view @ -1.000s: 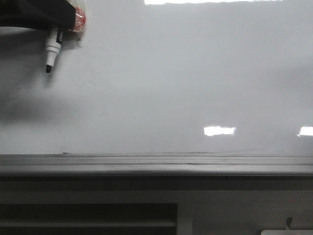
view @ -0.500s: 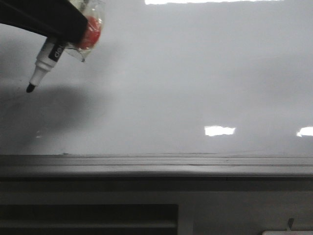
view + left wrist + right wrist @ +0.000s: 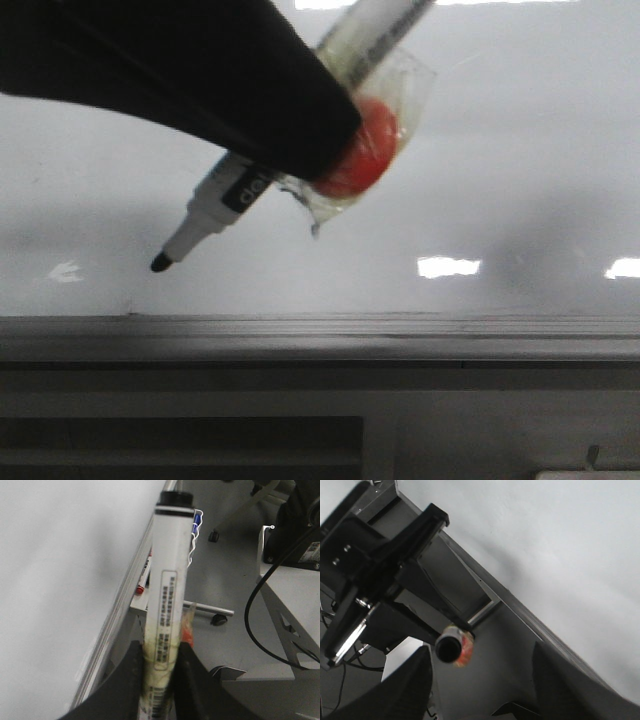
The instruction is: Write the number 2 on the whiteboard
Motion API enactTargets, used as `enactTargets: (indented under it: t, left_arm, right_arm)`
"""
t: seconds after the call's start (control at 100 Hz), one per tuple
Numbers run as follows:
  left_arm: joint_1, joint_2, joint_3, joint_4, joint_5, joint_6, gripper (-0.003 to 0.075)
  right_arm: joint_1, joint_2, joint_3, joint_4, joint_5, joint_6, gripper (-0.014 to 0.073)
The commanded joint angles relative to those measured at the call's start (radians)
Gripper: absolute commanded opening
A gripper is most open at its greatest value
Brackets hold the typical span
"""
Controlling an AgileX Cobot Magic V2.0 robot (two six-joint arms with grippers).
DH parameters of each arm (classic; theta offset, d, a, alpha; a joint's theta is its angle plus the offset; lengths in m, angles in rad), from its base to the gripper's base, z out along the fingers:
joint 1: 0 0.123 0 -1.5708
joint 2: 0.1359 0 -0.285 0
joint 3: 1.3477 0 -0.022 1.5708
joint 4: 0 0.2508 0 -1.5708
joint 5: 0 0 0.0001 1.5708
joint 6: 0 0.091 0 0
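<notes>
The whiteboard (image 3: 500, 150) fills the front view, with its grey ledge (image 3: 400, 340) along the lower edge. No number 2 or other marker stroke shows on it. My left gripper (image 3: 325, 140) is shut on a white marker pen (image 3: 225, 205). The pen slants down to the left, and its black tip (image 3: 160, 263) hangs just above the ledge. A red pad wrapped in clear tape (image 3: 362, 160) sits beside the pen at the fingers. In the left wrist view the pen (image 3: 170, 580) stands between the fingers (image 3: 192, 680), with the board (image 3: 55, 580) alongside. My right gripper (image 3: 481, 652) is open and empty, facing the pen's end (image 3: 449, 649).
A red-capped marker (image 3: 142, 586) and a blue-capped one (image 3: 196, 520) lie on the ledge farther along. Wheeled stand legs (image 3: 217, 615) and a black cable (image 3: 255, 625) are on the floor beside the board. The left arm's black body (image 3: 375, 580) fills much of the right wrist view.
My left gripper has moved right and down with the pen, closer to the camera. The pen tilts more, and its tip has dropped to near the ledge.
</notes>
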Motion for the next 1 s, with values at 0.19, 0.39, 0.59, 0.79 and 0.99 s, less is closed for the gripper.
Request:
enactTargets:
  t: [0.19, 0.39, 0.59, 0.79, 0.99]
  left_arm:
    - [-0.028, 0.045, -0.098, -0.001, -0.047, 0.022, -0.0020]
    - [-0.028, 0.065, -0.148, 0.020, -0.043, 0.025, -0.0020]
    - [-0.028, 0.066, -0.159, 0.029, -0.049, 0.025, -0.0020]
    - [-0.028, 0.066, -0.159, 0.046, -0.051, 0.025, -0.0020]
    - [-0.028, 0.066, -0.159, 0.046, -0.072, 0.025, -0.0020]
  right_arm:
    - [0.018, 0.126, -0.141, 0.068, 0.141, -0.018, 0.0393]
    - [0.066, 0.191, -0.160, 0.058, 0.170, -0.018, 0.0393]
    - [0.110, 0.224, -0.160, 0.056, 0.161, -0.028, 0.0393]
    - [0.116, 0.240, -0.160, 0.054, 0.157, -0.038, 0.0377]
    - [0.116, 0.242, -0.160, 0.054, 0.157, -0.038, 0.0182]
